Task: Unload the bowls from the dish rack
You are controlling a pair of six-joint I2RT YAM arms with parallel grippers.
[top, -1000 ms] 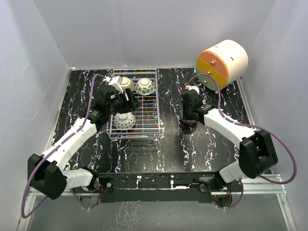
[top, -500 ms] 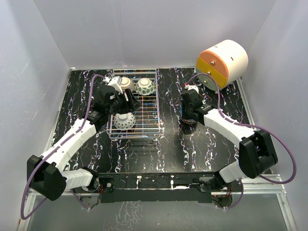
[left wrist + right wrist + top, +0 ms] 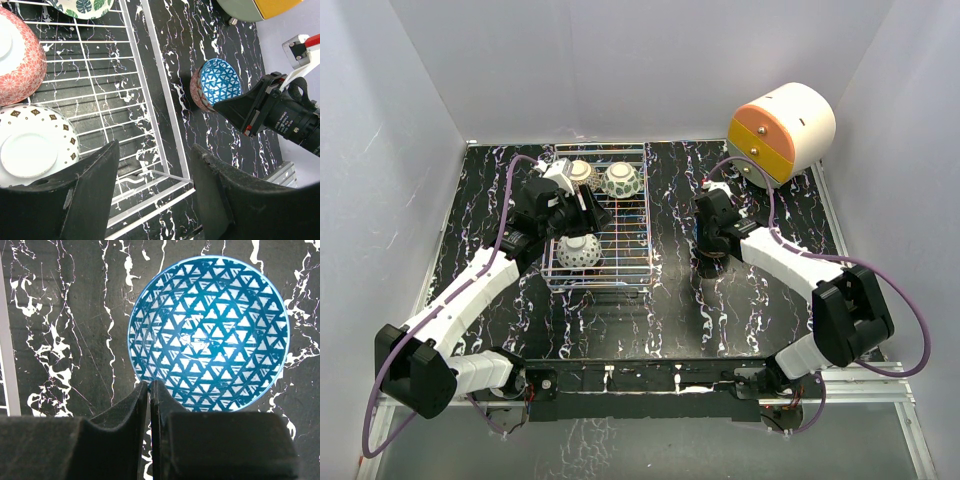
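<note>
The dish rack (image 3: 625, 255) (image 3: 156, 102) holds four bowls upside down: a pink-patterned bowl (image 3: 17, 57), a brown-patterned bowl, a white gold-dotted bowl (image 3: 35, 150) (image 3: 578, 250) and a leaf-patterned bowl (image 3: 82, 7) (image 3: 620, 181). My left gripper (image 3: 152, 195) (image 3: 582, 212) hovers open over the rack's near right corner, holding nothing. To the right of the rack a bowl with a blue triangle inside (image 3: 210, 332) (image 3: 217, 85) sits upright on the table. My right gripper (image 3: 150, 384) (image 3: 713, 238) is shut on its near rim, one finger outside and one inside.
A white-and-orange cylindrical drawer unit (image 3: 782, 130) stands at the back right corner. White walls close in the black marbled table (image 3: 670, 310) on three sides.
The right gripper's jaws have closed onto the blue bowl's rim and its wrist has shifted slightly. The left arm has stayed put.
</note>
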